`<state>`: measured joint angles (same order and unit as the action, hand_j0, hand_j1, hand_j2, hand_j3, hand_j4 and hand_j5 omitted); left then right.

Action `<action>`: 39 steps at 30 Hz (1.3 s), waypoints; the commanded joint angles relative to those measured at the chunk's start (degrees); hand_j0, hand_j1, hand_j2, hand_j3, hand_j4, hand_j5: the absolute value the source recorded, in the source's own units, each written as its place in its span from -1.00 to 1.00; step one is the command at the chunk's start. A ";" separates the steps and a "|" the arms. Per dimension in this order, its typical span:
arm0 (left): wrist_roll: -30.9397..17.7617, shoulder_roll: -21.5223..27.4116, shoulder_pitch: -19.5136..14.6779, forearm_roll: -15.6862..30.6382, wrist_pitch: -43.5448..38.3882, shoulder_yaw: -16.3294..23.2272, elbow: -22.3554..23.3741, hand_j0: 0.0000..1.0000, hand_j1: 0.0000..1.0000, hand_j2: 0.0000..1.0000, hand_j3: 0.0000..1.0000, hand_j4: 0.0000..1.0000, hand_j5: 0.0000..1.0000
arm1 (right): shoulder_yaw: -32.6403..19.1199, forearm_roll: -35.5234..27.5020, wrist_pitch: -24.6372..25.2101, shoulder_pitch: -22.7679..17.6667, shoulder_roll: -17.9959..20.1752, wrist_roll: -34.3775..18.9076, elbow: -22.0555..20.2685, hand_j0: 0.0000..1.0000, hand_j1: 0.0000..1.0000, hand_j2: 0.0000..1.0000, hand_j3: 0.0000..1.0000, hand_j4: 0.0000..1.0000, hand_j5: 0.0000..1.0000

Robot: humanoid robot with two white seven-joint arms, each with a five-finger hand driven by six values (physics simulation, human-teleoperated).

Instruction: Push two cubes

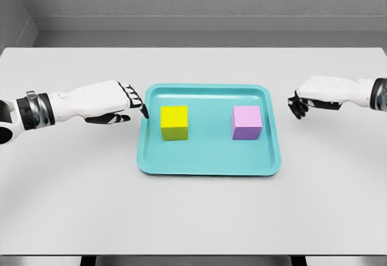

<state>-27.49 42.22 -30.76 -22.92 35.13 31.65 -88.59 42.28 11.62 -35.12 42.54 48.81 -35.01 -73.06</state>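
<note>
Left hand (115, 104) is reaching level over the tray's (208, 168) left rim, fingers extended, gripping nothing, yellow cube (174, 123) just beyond its fingertips, purple cube (246, 123) farther along; right hand (308, 100) is hovering outside the opposite rim, fingers loosely drooped, empty.

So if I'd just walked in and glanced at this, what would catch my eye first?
Probably the teal tray in the middle of the white table, holding a yellow cube on its left and a purple cube on its right, set apart. Next, the two white arms reaching in: the left robot hand at the tray's left rim, the right robot hand just off its right side, both holding nothing.
</note>
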 commanded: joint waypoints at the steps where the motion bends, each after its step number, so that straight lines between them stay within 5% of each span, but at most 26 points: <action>1: 0.06 0.15 0.00 0.42 -0.13 -0.01 -1.14 0.20 0.20 0.20 0.20 0.20 0.20 | 2.90 1.65 0.12 0.18 -0.73 0.01 -0.42 -0.79 -0.79 -0.79 -0.79 -0.79 -0.79; 12: -0.11 -2.49 -0.44 -0.02 -0.13 1.66 6.24 0.20 0.20 0.20 0.20 0.20 0.20 | 12.92 2.97 0.12 5.80 -2.66 0.01 -0.42 -0.79 -0.79 -0.79 -0.79 -0.79 -0.79; 39: -0.11 -4.33 -2.02 -0.02 -0.13 2.63 7.29 0.17 0.17 0.17 0.17 0.17 0.17 | 16.08 3.67 0.12 7.30 -5.83 0.01 0.46 -0.79 -0.79 -0.79 -0.79 -0.79 -0.79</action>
<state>-27.68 37.90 -32.87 -23.35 35.12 34.28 -81.08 57.75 15.12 -34.91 49.83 43.30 -35.07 -72.59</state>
